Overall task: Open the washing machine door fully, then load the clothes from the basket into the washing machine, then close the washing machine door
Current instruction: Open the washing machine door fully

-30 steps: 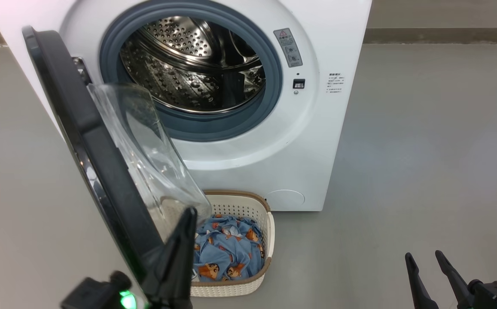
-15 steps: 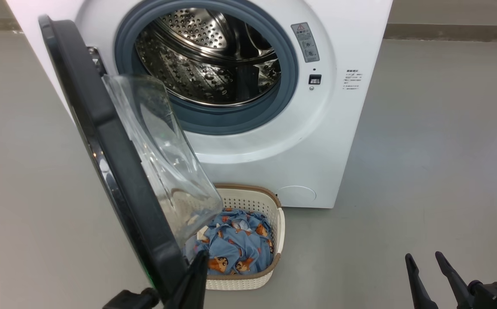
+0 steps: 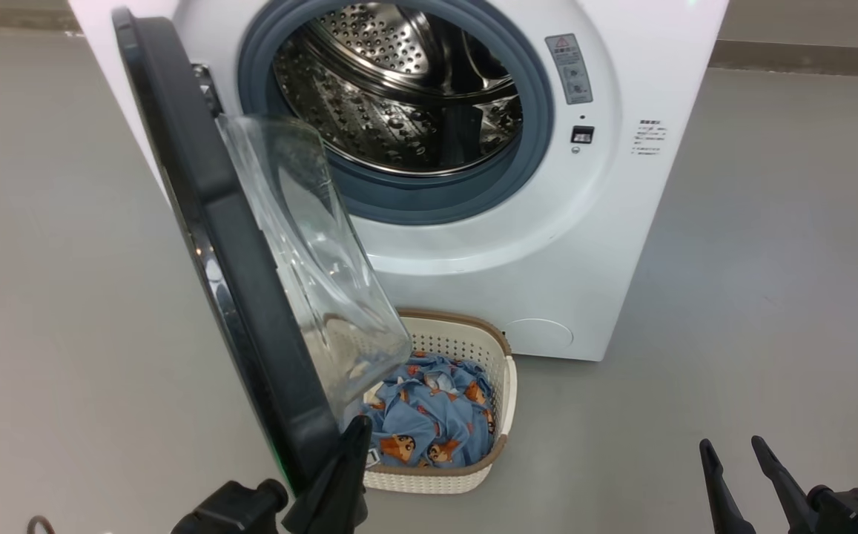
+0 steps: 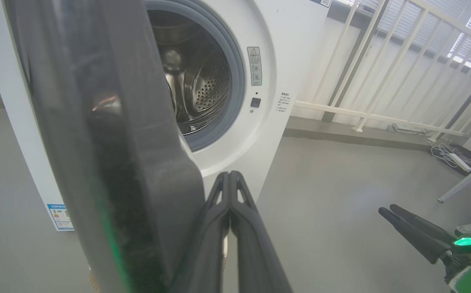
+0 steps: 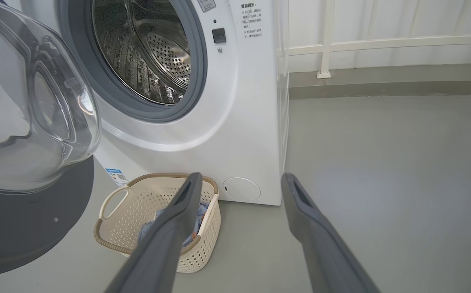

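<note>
The washing machine door (image 3: 206,185) stands out from the washing machine (image 3: 584,222) at about a right angle. It hinges at the left of the opening, and its glass bowl (image 3: 310,245) hangs over the left part of the basket (image 3: 506,386).

The left tool (image 3: 358,430) is clenched with nothing between its fingers. It lies against the inner side of the black rim at the door's near bottom edge, and seems to touch it.

The door looks only part open. A good push would go left and then far, following the hinge's arc. The fingers should bear on the rim, not the glass, so they do not slip off.

The right tool (image 3: 733,445) waits released at the near right, well apart from the clothes (image 3: 429,415) heaped in the basket.
</note>
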Motion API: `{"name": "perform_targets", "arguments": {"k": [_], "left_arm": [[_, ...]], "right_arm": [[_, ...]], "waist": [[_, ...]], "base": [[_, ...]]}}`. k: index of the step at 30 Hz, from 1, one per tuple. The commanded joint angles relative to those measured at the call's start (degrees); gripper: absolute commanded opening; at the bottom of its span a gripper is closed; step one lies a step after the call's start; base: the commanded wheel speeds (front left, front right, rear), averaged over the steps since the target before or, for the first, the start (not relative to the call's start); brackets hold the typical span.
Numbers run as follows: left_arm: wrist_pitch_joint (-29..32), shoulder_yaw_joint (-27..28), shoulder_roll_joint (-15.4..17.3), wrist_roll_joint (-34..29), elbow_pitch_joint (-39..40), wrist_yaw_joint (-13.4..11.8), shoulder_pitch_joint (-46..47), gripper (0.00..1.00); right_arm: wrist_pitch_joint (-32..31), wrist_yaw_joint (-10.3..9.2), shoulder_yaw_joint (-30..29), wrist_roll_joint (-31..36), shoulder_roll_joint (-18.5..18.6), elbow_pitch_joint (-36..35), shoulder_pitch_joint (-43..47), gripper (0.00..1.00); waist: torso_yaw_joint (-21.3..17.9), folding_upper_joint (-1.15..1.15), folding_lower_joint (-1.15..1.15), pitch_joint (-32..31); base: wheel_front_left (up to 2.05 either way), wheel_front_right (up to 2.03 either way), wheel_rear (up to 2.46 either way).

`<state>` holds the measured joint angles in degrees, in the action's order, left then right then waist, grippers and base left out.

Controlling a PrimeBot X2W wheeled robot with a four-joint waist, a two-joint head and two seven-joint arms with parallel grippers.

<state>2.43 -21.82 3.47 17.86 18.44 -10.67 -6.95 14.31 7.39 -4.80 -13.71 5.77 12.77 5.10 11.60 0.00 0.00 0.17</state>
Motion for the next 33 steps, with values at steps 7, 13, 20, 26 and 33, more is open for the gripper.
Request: {"name": "perform_targets", "arguments": {"k": [7, 13, 20, 26, 33], "left_arm": [[-1.10, 3.25, -0.32, -0.04, 0.70, -1.18, 2.85, 0.00], [-1.51, 4.52, -0.02, 0.28, 0.06, -1.83, 3.08, 0.00], [-2.19, 7.76, 0.85, 1.23, -0.53, -3.27, 2.28, 0.00], [-3.79, 13.04, 2.14, 2.88, -1.90, -4.94, 1.06, 0.00], [-6.62, 20.16, 3.97, 5.50, -7.17, -6.03, 2.58, 0.00]], "right_arm": [[0.69, 0.10, 1.16, -0.10, 0.40, -0.98, -0.16, 1.00], [0.69, 0.10, 1.41, -0.19, 0.25, -0.82, -0.50, 1.00], [0.69, 0.10, 1.70, -0.25, -0.05, -0.55, -0.39, 1.00], [0.69, 0.10, 2.06, -0.33, 0.23, -0.42, -0.64, 1.00], [0.69, 0.10, 2.59, -0.36, 0.67, -0.23, -0.64, 1.00]], "waist": [[2.92, 0.00, 0.00, 0.65], [5.21, 0.00, 0.00, 0.69], [8.32, 0.00, 0.00, 0.44], [9.49, 0.00, 0.00, 0.46], [9.57, 0.00, 0.00, 0.54]], "base": [[0.00, 0.00, 0.00], [0.00, 0.00, 0.00], [0.00, 0.00, 0.00], [0.00, 0.00, 0.00], [0.00, 0.00, 0.00]]}}
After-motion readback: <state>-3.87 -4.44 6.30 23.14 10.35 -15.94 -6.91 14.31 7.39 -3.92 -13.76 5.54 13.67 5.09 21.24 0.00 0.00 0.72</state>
